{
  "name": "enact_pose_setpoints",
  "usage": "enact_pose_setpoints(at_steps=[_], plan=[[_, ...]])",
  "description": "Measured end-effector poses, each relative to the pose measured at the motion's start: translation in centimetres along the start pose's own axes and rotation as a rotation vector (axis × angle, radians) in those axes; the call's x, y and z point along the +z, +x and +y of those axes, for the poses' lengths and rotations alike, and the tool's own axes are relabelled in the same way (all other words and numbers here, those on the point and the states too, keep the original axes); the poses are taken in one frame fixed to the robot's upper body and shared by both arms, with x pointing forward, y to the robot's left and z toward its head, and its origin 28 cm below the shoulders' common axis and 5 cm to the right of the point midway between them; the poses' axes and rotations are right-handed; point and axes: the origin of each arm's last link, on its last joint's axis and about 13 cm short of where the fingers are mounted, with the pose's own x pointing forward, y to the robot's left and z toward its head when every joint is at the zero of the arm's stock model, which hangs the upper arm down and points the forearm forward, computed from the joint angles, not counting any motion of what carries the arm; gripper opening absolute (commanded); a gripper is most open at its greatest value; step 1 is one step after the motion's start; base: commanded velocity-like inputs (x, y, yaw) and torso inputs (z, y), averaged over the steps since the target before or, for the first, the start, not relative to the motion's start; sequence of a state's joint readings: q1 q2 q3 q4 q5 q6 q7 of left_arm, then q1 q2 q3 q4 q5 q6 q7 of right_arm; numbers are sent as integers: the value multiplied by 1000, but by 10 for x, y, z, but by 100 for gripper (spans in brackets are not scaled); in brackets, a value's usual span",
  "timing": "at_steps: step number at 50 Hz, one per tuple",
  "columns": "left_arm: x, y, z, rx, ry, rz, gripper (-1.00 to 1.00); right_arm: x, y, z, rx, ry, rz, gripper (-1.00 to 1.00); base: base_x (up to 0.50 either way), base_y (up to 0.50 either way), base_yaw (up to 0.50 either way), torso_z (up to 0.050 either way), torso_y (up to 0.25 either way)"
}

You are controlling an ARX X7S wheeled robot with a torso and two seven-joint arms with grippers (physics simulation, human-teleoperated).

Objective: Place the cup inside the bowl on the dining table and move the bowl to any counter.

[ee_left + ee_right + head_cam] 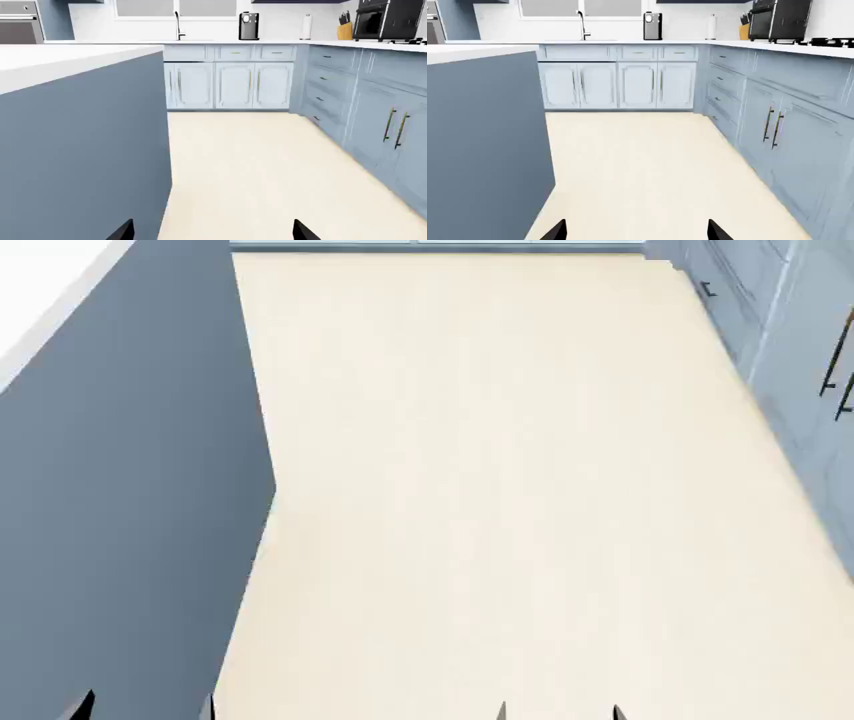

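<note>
Looking forward and down from my head, I see mostly pale cream floor (507,490), with the blue-grey side of an island (127,520) filling the left and a strip of its white top at the far left corner. Blue-grey cabinets (801,350) with dark handles run down the right edge.

My left claw (212,231) shows only as two dark fingertips at the near edge of its wrist view, set well apart with nothing between them, so it is spread. My right claw (636,230) looks the same: two dark tips held wide, holding nothing. In the head view both pairs of tips just poke in at the near edge.

Neither the cup nor the bowl shows in any view, so I cannot tell where they are. The island's white bench top (67,57) is near on my left, seen almost edge-on, and what lies on it is hidden from me.

Along the far wall runs a white bench (627,42) over cabinet doors and drawers. On it stand a tall faucet (582,25), a black coffee machine (652,26), a white paper-towel roll (712,26), a knife block (743,29) and, at the right corner, a black oven-like appliance (779,19). A built-in steel oven (19,22) sits at the far left.

Between me and the far bench only the floor lies; the island wall blocks my left.
</note>
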State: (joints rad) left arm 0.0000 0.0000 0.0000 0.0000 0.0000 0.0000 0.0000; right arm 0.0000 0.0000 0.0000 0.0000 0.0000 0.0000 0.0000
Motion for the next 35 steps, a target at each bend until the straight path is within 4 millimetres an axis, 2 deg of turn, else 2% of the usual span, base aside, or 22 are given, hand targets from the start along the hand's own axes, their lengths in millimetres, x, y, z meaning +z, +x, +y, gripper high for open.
enact_pose_setpoints(at_steps=[13, 35], plan=[[-1, -1, 2, -15, 16, 10, 100, -1, -1, 1, 4, -10, 13, 100, -24, 0, 0, 0, 0], [-1, -2, 2, -21, 19, 13, 100, 0, -1, 1, -1, -11, 28, 100, -500, 0, 0, 0, 0]])
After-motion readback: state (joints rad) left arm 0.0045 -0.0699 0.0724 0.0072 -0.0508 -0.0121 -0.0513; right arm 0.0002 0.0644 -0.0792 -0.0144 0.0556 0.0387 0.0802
